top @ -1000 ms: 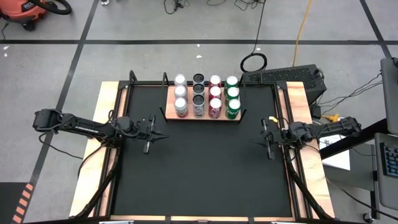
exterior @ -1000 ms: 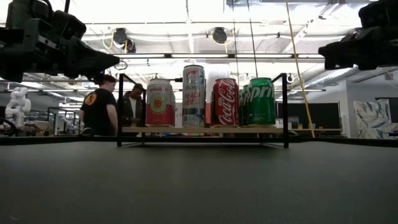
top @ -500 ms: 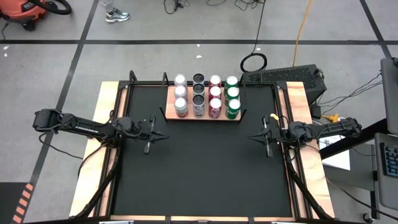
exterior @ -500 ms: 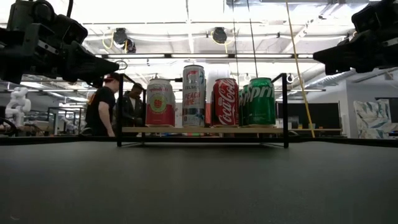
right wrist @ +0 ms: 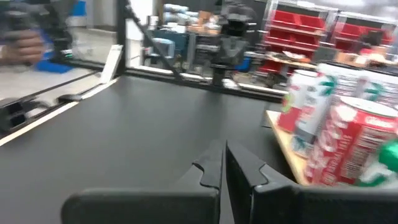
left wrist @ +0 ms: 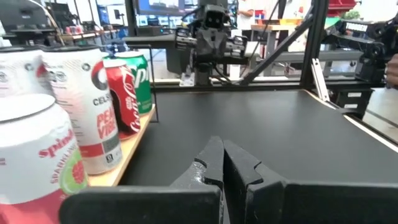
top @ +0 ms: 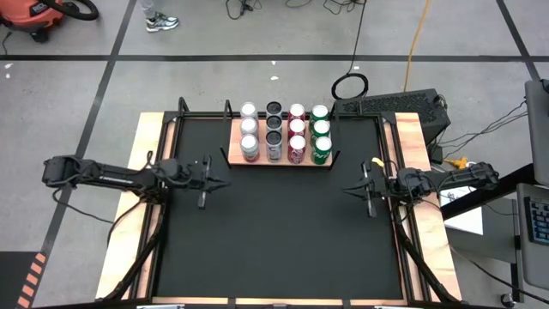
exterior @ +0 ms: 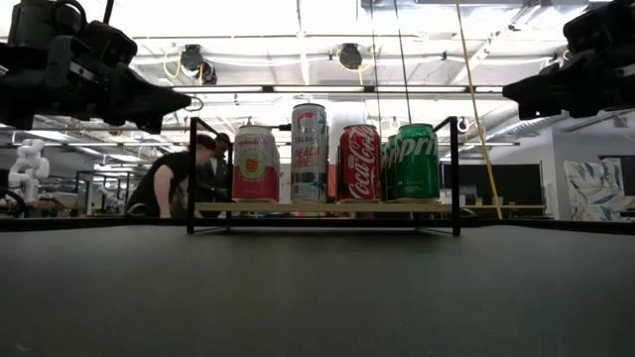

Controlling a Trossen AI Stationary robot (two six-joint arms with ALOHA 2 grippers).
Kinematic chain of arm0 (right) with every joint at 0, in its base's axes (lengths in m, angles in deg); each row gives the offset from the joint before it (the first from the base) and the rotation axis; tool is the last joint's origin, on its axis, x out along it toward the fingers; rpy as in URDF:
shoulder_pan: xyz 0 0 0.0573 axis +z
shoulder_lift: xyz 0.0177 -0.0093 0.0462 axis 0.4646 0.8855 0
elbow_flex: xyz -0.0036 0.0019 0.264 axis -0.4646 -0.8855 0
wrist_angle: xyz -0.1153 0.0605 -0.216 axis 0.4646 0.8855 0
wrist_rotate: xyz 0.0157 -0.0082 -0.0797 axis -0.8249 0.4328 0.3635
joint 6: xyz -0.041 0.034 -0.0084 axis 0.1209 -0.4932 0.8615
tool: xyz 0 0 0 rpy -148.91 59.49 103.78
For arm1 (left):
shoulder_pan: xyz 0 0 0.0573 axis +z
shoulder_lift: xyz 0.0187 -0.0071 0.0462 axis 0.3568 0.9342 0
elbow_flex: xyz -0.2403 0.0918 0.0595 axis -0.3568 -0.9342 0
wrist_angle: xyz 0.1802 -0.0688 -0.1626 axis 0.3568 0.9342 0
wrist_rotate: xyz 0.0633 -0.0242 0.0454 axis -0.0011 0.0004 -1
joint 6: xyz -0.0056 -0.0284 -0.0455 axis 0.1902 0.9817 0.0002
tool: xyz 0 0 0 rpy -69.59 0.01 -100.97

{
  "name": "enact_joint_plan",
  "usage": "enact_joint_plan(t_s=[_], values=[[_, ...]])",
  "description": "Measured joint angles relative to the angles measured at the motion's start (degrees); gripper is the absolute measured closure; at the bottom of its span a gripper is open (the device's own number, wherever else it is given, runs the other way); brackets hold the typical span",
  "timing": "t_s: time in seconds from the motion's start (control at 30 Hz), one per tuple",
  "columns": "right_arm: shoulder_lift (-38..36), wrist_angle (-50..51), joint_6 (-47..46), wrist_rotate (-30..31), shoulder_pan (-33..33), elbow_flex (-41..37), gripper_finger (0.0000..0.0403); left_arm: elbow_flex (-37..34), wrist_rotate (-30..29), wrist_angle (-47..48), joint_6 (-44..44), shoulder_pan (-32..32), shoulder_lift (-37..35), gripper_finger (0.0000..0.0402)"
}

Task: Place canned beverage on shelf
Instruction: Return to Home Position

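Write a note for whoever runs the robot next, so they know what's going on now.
Left tool: shut, empty, above the mat's left side.
Right tool: shut, empty, above the mat's right side.
Shelf at the mat's far edge holds twelve cans, four columns of three; front row: Spindrift, Celsius, Coca-Cola, Sprite.
Done: every can in view stands on the shelf.
Left: probably only the return home.

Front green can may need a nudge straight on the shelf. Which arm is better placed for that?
Right. The green can stands at the shelf's right end, and the right claw hangs shut just off that corner. The left claw, also shut, is off the opposite end.
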Motion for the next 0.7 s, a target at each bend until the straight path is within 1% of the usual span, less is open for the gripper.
enact_joint_plan(t_s=[0.07,0.17,0.53,0.7], values=[[0.0,0.27,0.77,-2.08,0.0,0.0,0.0403,0.0,0.03,1.62,0.0,0.31,-2.05,0.0402],[0.0,0.41,0.75,-2.92,-0.01,0.0,0.0403,0.0,0.45,5.01,0.0,0.75,-5.16,0.0402],[0.0,0.53,0.53,-3.02,-0.01,0.0,0.0403,0.02,1.38,17.23,0.08,0.96,-18.74,0.0402],[0.0,0.63,0.59,-3.04,-0.01,0.0,0.0403,0.02,1.39,22.56,0.45,0.95,-23.81,0.0402]])
